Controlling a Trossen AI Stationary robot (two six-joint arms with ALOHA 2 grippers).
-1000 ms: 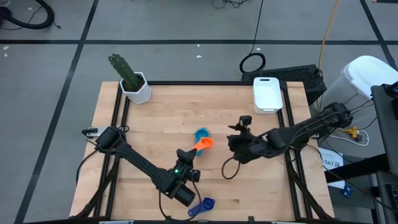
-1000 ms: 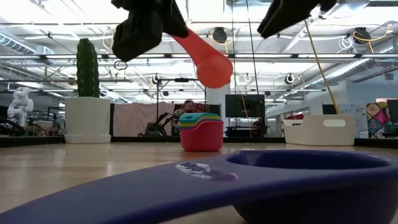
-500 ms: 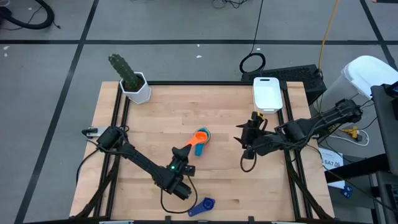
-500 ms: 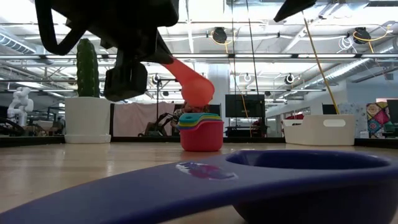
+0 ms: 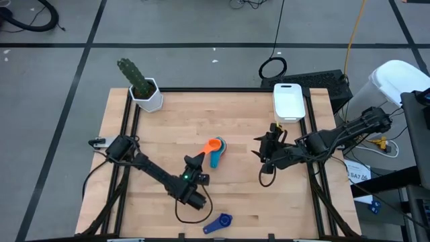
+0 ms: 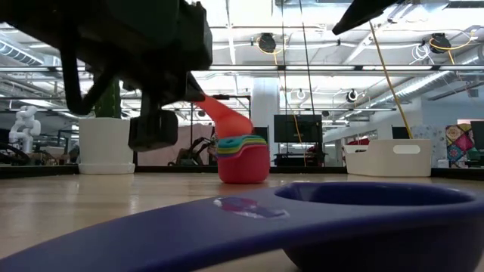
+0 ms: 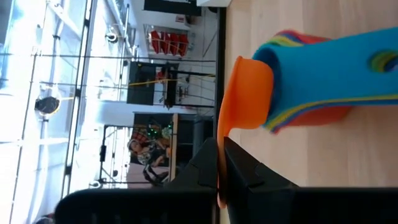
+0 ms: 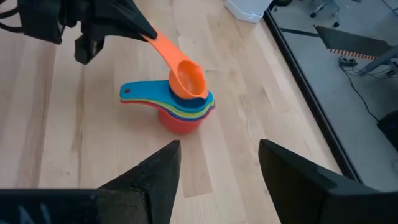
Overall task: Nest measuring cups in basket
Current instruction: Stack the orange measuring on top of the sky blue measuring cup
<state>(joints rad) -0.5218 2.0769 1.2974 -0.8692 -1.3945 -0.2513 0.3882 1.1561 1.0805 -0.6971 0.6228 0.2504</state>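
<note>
Two dark, slender robot arms with black cabling

The left arm is matte black, jointed in narrow segments, with a small green light glowing near its wrist and a black cable looping beside it. The right arm is equally dark, a thin black cable hanging in a loop from its wrist; its two fingers are broad, tapered, matte black.

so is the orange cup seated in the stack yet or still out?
Not seated. The orange cup is tilted over the stack, handle clamped in the left gripper; its bowl overlaps the stack's rim, and contact is unclear.
</note>
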